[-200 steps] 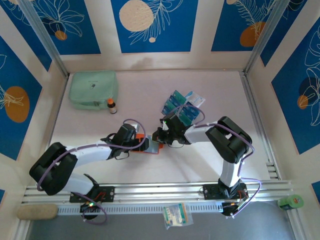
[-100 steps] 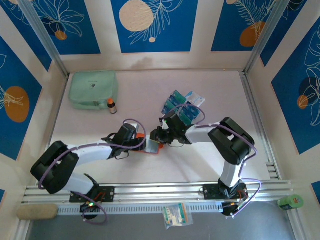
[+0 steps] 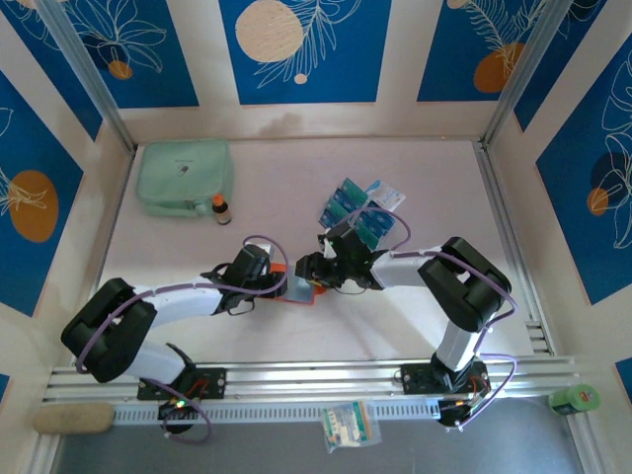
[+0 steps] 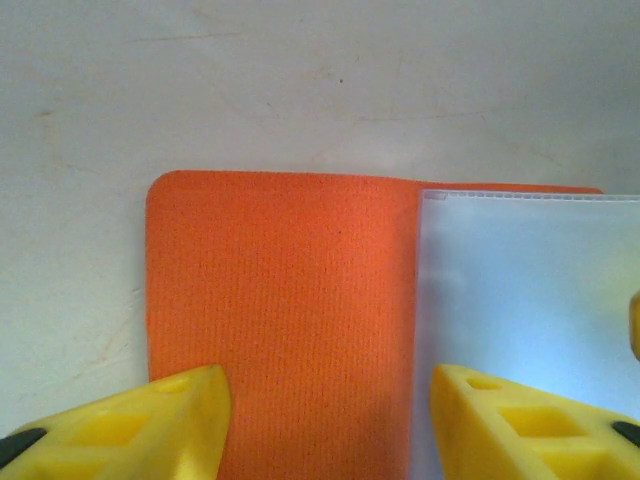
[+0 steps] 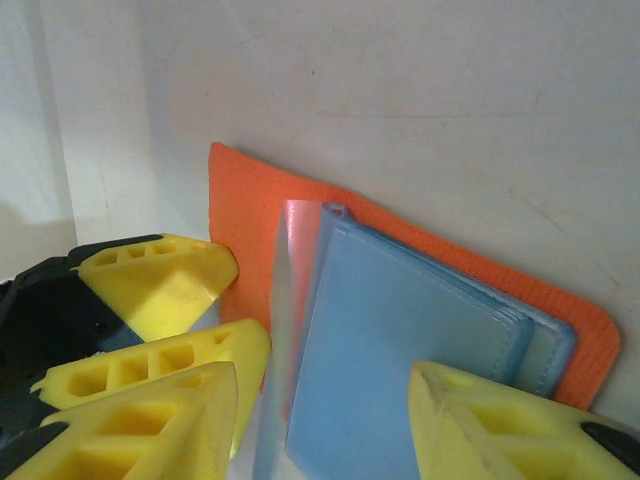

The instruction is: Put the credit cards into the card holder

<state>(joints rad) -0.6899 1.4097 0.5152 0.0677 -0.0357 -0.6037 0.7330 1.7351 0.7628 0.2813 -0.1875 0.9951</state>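
Right wrist: right fingers point(image 5: 500, 420) part-open, empty, over card holder point(image 5: 240, 200), left fingers point(image 5: 150, 280) crowding alongside, likewise.

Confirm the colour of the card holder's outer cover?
The card holder is orange with a fine ribbed texture. It shows best in the left wrist view.

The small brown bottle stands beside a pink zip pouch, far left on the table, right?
No: the zip pouch beside the small brown bottle, far left on the table, is mint green, not pink; the top external view shows it.
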